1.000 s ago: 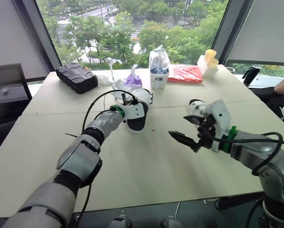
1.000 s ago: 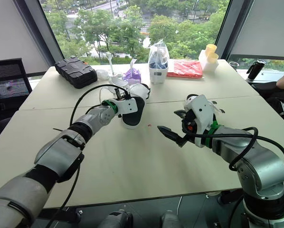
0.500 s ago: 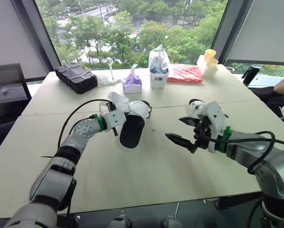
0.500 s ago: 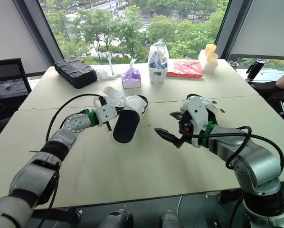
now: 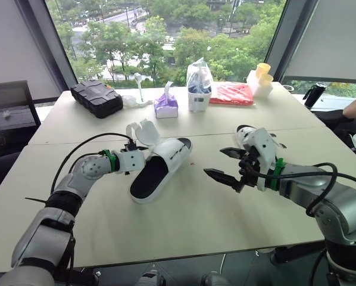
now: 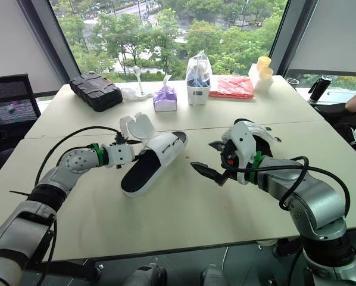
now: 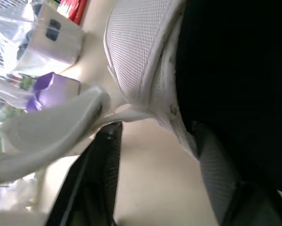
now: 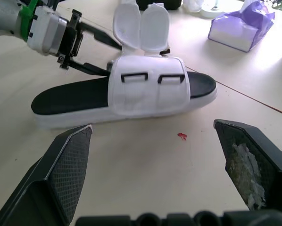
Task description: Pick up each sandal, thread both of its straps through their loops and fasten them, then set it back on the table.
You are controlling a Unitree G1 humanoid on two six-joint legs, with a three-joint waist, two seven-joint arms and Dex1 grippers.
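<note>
Sandal [image 5: 168,158] has been laid flat on tabletop [image 5: 184,229] (was held tilted moments ago); straps [image 8: 141,26] unthreaded. Strap-side edge is being released by left hand [image 8: 113,60]; right hand [image 5: 216,162] held spread, empty. Threading may be begun.

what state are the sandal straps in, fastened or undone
Undone: both strap flaps stand free beside the sandal, and its two black loops sit empty.

Below the window [image 5: 166,36] with its green trees stand, from left to right, a black ribbed case [image 5: 96,98], a purple tissue box [image 5: 166,106], a stuffed clear plastic bag [image 5: 199,80], a flat red packet [image 5: 233,93], stacked yellow cups [image 5: 263,70] and, farther right, a black flask [image 5: 314,93].
</note>
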